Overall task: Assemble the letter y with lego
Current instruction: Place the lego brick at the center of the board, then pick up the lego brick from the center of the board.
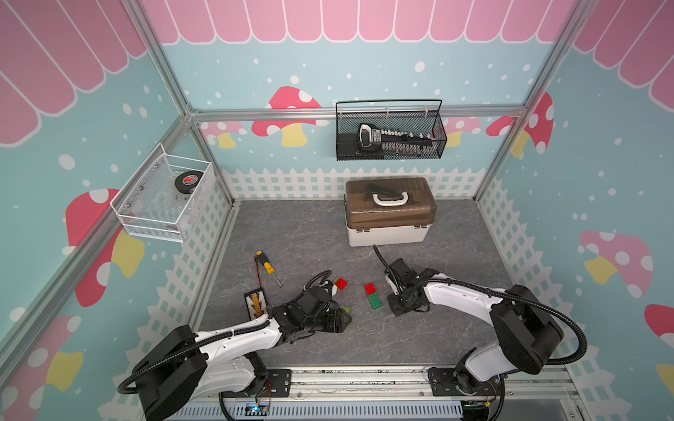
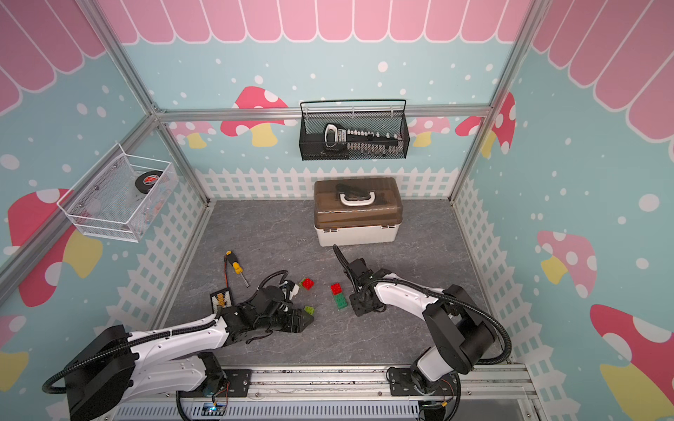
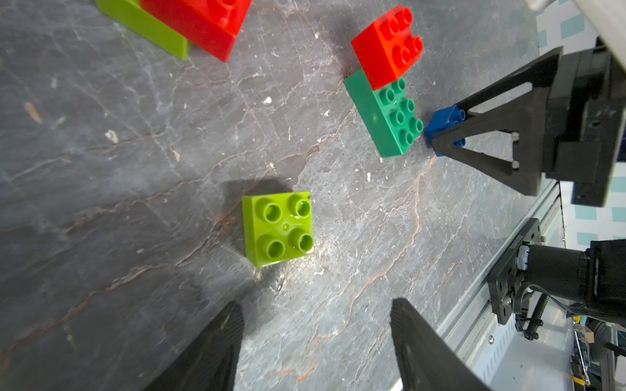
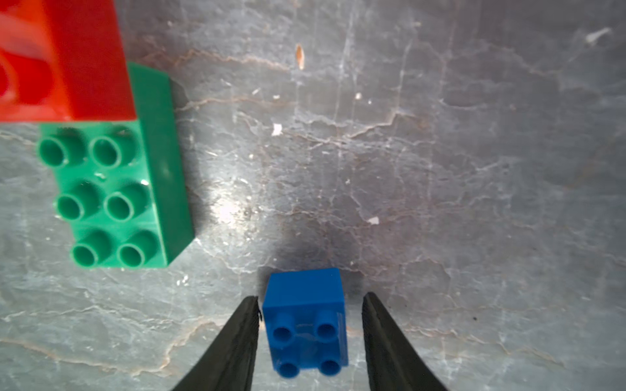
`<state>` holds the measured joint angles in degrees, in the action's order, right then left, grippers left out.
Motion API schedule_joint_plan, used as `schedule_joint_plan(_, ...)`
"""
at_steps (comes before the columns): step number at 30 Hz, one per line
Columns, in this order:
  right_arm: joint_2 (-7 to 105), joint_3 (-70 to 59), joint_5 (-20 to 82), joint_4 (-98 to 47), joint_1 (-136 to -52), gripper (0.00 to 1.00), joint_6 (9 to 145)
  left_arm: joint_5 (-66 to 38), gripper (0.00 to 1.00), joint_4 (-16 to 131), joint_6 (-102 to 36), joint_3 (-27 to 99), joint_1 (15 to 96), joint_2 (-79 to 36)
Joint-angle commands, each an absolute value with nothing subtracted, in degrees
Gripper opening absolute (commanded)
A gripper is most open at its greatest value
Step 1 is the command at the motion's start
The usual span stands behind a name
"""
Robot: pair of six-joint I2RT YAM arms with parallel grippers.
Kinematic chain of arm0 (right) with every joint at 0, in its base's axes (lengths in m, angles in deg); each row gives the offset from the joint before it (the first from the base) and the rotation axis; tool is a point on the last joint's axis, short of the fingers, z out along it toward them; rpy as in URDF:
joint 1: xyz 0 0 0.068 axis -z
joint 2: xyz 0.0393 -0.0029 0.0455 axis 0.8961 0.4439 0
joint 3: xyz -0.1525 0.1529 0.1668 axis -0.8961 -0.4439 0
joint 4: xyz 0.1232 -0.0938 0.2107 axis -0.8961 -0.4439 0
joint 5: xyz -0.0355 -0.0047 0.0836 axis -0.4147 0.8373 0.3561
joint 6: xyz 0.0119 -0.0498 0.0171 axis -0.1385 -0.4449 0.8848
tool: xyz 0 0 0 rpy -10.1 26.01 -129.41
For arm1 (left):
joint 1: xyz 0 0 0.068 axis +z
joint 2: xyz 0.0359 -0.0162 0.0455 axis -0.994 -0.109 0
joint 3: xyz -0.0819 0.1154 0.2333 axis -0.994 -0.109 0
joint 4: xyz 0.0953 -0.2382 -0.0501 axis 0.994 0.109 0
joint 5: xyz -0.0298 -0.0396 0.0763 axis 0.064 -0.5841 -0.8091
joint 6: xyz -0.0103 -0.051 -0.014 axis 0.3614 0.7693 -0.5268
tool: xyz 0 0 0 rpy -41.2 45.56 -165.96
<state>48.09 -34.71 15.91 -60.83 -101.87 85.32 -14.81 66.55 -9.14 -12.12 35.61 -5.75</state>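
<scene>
Right wrist view: my right gripper [image 4: 310, 296] stands open astride the blue brick [image 4: 305, 325] on the gray veined tabletop [image 4: 440, 169], near the dark green brick [image 4: 111, 196] carrying a red brick [image 4: 67, 61]. My left gripper [image 3: 316, 303], open, faces a lime brick [image 3: 277, 228]. Mushroom-print walls [image 1: 328, 73] all round.

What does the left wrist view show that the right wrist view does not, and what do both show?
Only the left wrist view: a lone lime green brick ahead of the open left pincer, plus a pair of bricks, lime green and red, touching. Only the right wrist view: all four studs of the blue brick, lying between the fingers of the open right pincer. Both: the red brick sitting on one end of the dark green brick, the blue brick near it, and the grey table.
</scene>
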Motion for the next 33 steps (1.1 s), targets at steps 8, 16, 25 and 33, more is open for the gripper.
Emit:
schedule_joint_plan(8,48.41,-32.22,14.54,-63.81,-101.68,0.48,85.03,-15.18,0.7,65.64,-9.76,-10.85,35.32,-7.09)
schedule_joint_plan(16,50.6,-31.93,16.63,-62.5,-101.71,0.39,85.03,-15.55,0.7,65.73,-9.61,-11.03,35.32,-6.75)
schedule_joint_plan(25,50.07,-31.76,16.7,-62.77,-101.71,0.24,85.01,-15.83,0.7,65.84,-9.75,-11.03,35.32,-6.81)
schedule_joint_plan(33,46.27,-28.88,20.29,-64.84,-104.13,0.2,85.19,-15.71,0.7,65.43,-9.68,-10.85,35.31,-7.21)
